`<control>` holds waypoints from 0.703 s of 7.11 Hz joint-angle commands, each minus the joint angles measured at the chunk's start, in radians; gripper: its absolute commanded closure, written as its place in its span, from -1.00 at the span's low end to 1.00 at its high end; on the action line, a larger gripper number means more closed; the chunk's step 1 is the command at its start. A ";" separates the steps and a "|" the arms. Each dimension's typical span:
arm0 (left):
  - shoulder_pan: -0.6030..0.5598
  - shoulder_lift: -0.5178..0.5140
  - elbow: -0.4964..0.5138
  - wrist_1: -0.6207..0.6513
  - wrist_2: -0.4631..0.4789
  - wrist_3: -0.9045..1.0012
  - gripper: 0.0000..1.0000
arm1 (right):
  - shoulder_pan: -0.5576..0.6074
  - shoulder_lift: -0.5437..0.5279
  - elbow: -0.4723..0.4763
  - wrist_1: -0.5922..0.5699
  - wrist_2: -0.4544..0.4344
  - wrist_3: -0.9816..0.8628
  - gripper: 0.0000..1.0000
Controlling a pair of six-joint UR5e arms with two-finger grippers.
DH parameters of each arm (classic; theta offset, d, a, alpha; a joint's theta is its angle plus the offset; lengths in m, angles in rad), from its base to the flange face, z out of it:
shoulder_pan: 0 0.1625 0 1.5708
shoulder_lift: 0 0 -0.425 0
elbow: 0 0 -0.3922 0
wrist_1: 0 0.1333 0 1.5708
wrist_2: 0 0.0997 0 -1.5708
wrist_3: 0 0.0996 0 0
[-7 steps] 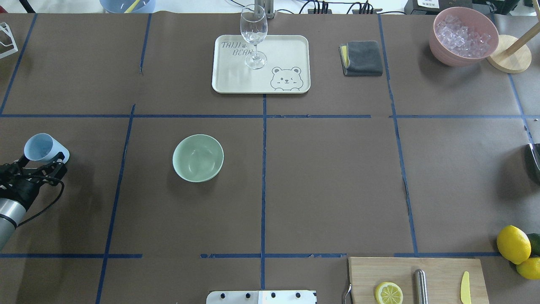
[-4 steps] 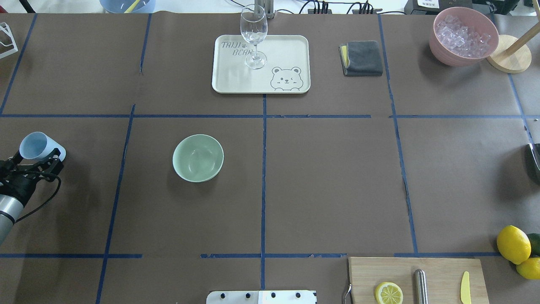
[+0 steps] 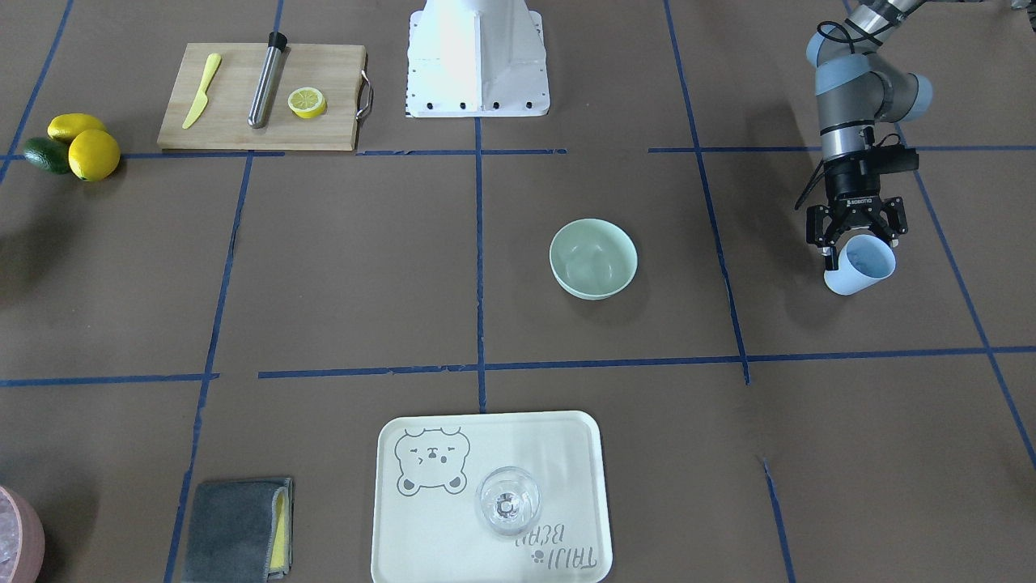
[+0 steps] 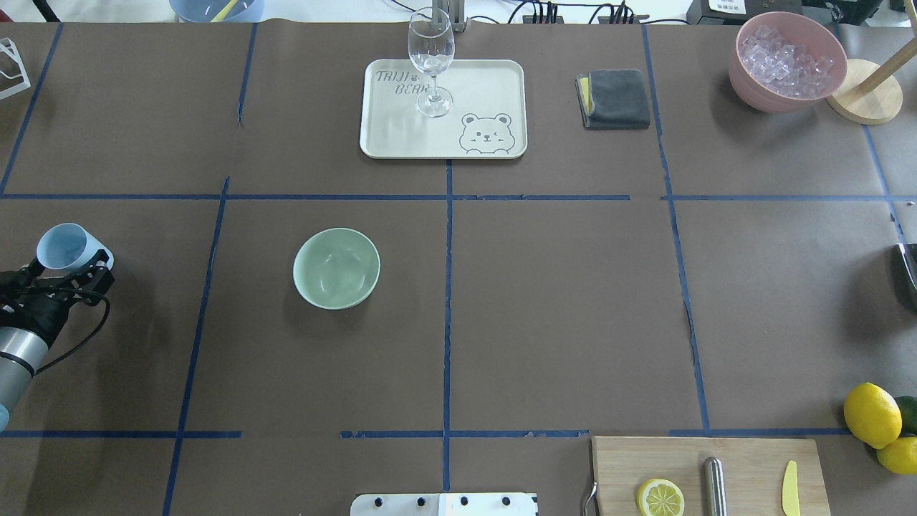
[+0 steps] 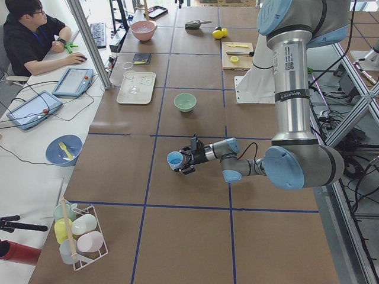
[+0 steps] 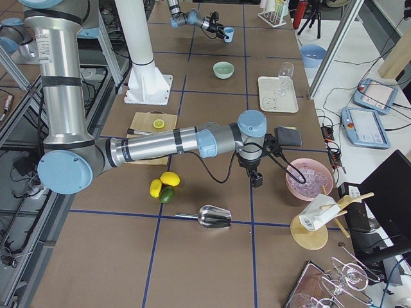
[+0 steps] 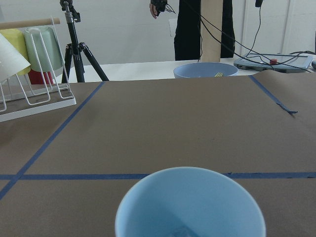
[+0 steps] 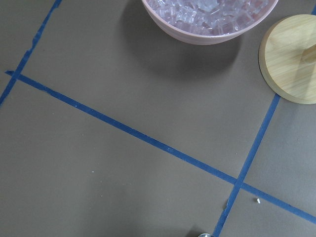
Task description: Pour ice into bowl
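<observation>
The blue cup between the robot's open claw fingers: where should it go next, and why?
Probably sideways until over the mint-green bowl: the left gripper is open around the light blue cup well apart from it, too far to pour. Whether ice lies in the cup, I cannot tell.

A cream tray (image 4: 494, 79) (printed with a bear) sits at the far middle of the surface (image 4: 559, 301), a clear wine glass (image 4: 431, 54) upright on it. Beside it lies a folded grey cloth (image 4: 616, 99). A wooden cutting board (image 4: 752, 466) carries a lemon half (image 4: 660, 497), a metal rod (image 4: 713, 487) and a yellow knife (image 4: 789, 489); two whole lemons (image 4: 871, 414) rest near it.
</observation>
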 commanded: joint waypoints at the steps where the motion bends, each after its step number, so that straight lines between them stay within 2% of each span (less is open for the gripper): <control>1: -0.026 -0.021 0.012 -0.001 0.001 0.000 -0.97 | 0.000 0.001 0.000 0.000 -0.001 0.000 -1.00; 3: -0.032 -0.022 0.016 -0.001 0.001 -0.002 -0.97 | 0.000 0.003 -0.002 0.000 -0.005 0.000 -1.00; 5: -0.033 -0.070 0.071 -0.001 0.001 0.000 -0.96 | -0.001 0.003 -0.002 0.000 -0.005 0.000 -1.00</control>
